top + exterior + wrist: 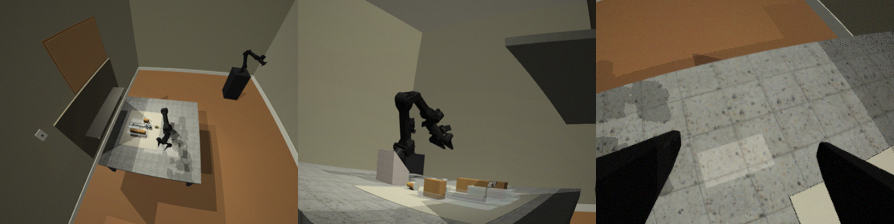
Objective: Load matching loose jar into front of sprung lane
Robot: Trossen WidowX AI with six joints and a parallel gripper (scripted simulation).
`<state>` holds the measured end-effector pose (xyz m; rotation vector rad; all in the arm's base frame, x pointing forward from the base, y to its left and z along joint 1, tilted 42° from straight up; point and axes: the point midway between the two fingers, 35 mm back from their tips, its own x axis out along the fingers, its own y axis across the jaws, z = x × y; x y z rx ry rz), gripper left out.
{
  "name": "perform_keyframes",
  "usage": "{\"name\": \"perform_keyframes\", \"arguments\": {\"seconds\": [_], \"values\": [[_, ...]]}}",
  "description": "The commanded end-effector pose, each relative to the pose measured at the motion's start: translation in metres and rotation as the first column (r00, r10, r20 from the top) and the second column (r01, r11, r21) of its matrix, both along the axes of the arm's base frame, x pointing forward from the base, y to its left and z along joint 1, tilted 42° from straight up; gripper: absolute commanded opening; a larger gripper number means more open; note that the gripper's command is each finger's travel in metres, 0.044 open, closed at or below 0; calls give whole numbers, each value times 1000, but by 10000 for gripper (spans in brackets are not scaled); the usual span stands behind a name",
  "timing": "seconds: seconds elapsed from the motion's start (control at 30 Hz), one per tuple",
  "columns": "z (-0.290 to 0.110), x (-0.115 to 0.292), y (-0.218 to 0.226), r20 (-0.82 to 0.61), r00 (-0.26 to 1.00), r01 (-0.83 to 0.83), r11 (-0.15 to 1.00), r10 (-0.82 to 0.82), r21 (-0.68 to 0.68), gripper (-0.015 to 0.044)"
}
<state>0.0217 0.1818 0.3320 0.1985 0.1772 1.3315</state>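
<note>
Although small in every view, the loose orange-and-white jar (412, 185) lay on its side on the cream mat (386, 191), just in front of the clear pusher lane rack (485, 199) and beside the front orange box (434, 186). Its long axis ran roughly level with the mat, cap end uncertain. The black parallel-jaw pincer (448, 144) hung high and well apart from it, fingers spread wide, holding nothing. The wrist view showed only 2 dark fingers over grey tiled table (762, 116), no jar.
</note>
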Motion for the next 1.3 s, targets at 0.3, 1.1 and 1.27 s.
{"name": "perform_keyframes", "arguments": {"seconds": [0.3, 1.1, 1.27], "values": [[-49, 47, 44, 174, 976, 189, 914, -133, -360, 440], [-236, 239, -59, -266, 816, -5, 454, -512, -891, 440], [-269, 253, -106, -463, 671, -111, 540, -579, -835, 440]]}}
